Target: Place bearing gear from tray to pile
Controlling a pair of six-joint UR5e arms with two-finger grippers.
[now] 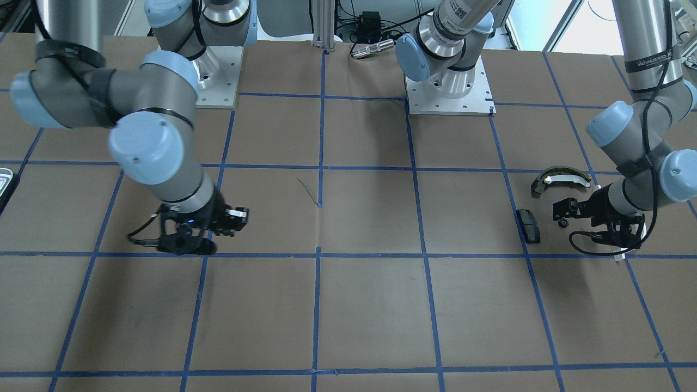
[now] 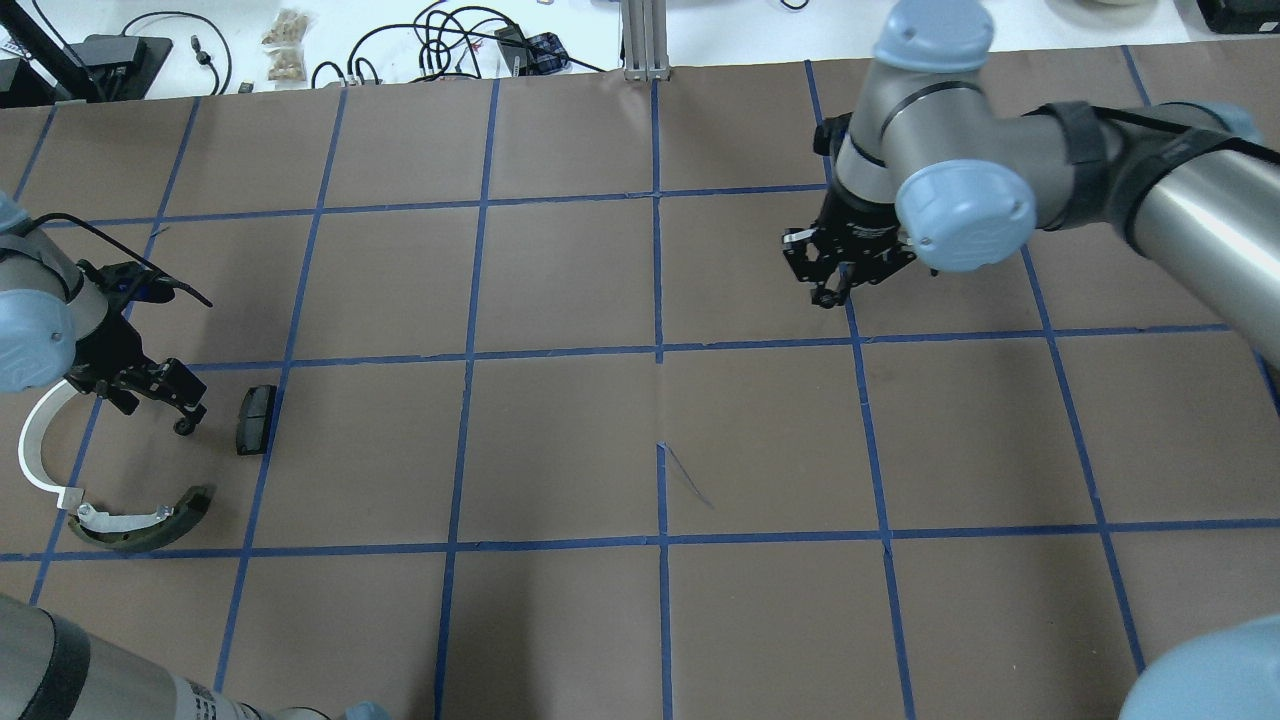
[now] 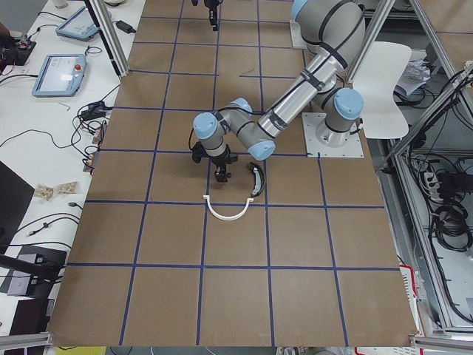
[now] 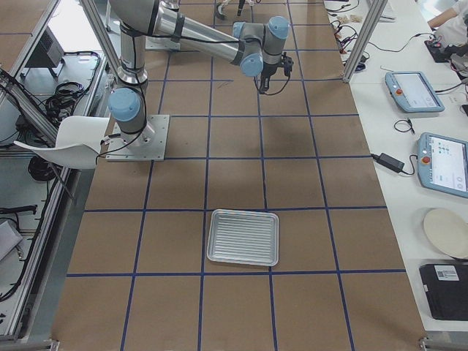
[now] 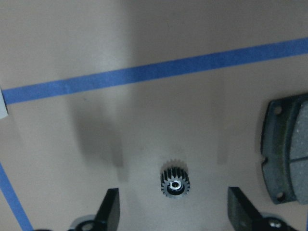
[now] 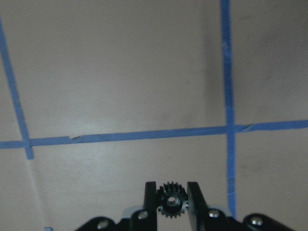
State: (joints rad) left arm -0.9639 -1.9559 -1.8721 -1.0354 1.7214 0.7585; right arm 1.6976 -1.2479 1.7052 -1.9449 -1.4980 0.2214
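- Left wrist view: left gripper [image 5: 175, 214] hangs with jaws wide apart over a loose gear [image 5: 175, 184]. It lies flat on the table [image 5: 144, 48] just beside the pad [image 5: 286, 154], so I judge it already delivered to the pile.
- Right wrist view: right gripper [image 6: 172, 203] has its jaws clamped on the teeth of a held gear [image 6: 172, 195], bore facing the camera, likely a carrying grip. Only this view shows that hold.
- Overhead view: arc [image 2: 35, 440], shoe [image 2: 150, 522] and pad make up the pile around the left gripper. The right gripper is well apart from them, and its load is hidden.
- Front view: tray [image 1: 4, 179] shows only as a corner at the edge.
- Right side view: the whole tray shows, with no gear in it, so the held gear is probably the last.
- Left side view: both grippers are too small to tell how the jaws stand.
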